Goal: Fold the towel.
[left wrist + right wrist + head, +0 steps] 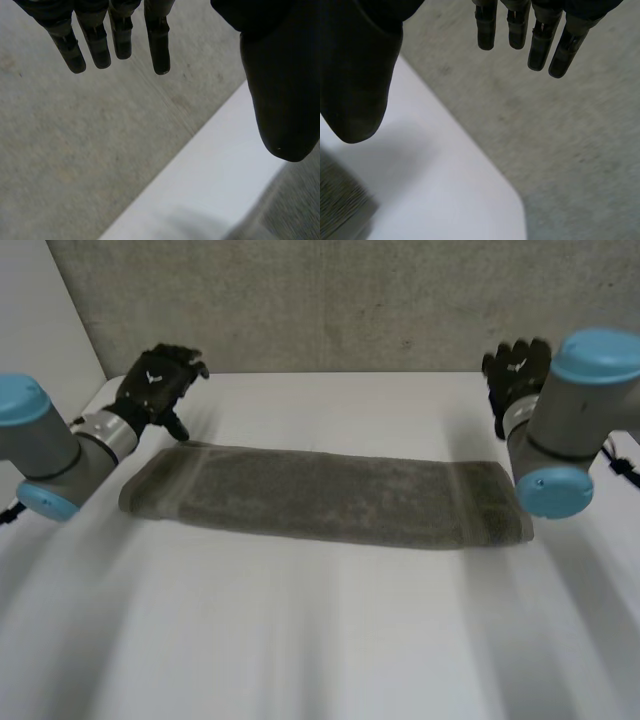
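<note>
A grey-brown towel (pixel 320 497) lies folded into a long strip across the middle of the white table (pixel 320 640). My left hand (pixel 155 385) hovers just beyond the towel's left end, fingers (pixel 97 47) straight and empty. Past the right end, my right hand (pixel 515 375) is raised with its fingers (pixel 540 47) straight and nothing in them. A corner of the towel (pixel 300 210) shows below the left thumb, and another corner of the towel (pixel 340 200) shows below the right thumb. Neither hand touches the cloth.
A rough grey wall (pixel 330 300) stands right behind the table's far edge, close to both hands. The table's near half (pixel 300 660) is bare white surface. My right arm (pixel 570 420) hangs over the towel's right end.
</note>
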